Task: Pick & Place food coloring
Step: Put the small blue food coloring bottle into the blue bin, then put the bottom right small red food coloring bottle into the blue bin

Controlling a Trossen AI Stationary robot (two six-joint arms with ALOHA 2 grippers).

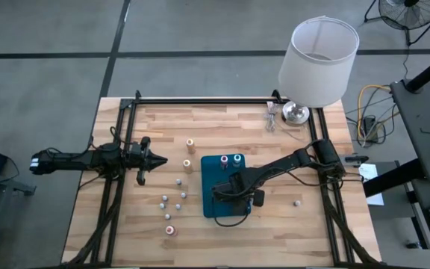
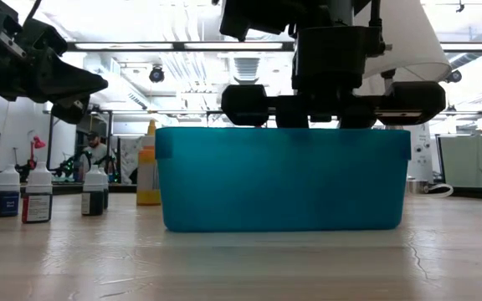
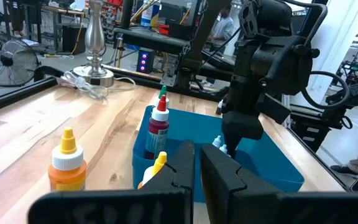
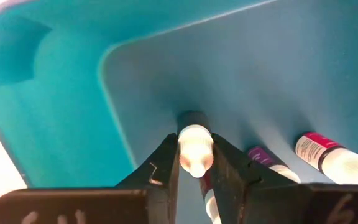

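A teal tray point(image 1: 213, 205) sits mid-table. My right gripper point(image 4: 196, 163) reaches down into it and is shut on a small white-capped food coloring bottle point(image 4: 195, 148). Three more bottles point(image 4: 328, 155) stand on the tray floor beside it, and two taller ones point(image 1: 230, 159) stand at the tray's far end. Left of the tray, two orange-topped bottles point(image 1: 189, 153) and several small whitish ones point(image 1: 174, 200) stand on the wood; a lone one point(image 1: 297, 202) stands to the right. My left gripper point(image 1: 155, 159) hovers shut, left of the orange-topped bottles. My right gripper pinches the small bottle between its two fingers at the white cap point(image 4: 195, 140), coming from above and pointing down into the tray. The bottle stands upright under the fingers, cap up. Its own body hides whether its base is on the tray floor.
A lamp with a white shade point(image 1: 318, 60) and metal base point(image 1: 297, 113) stands at the far right corner, its cord point(image 1: 273, 119) beside it. Black frame rails point(image 1: 200, 101) run along the far edge and both sides. Bare wood lies near the front edge.
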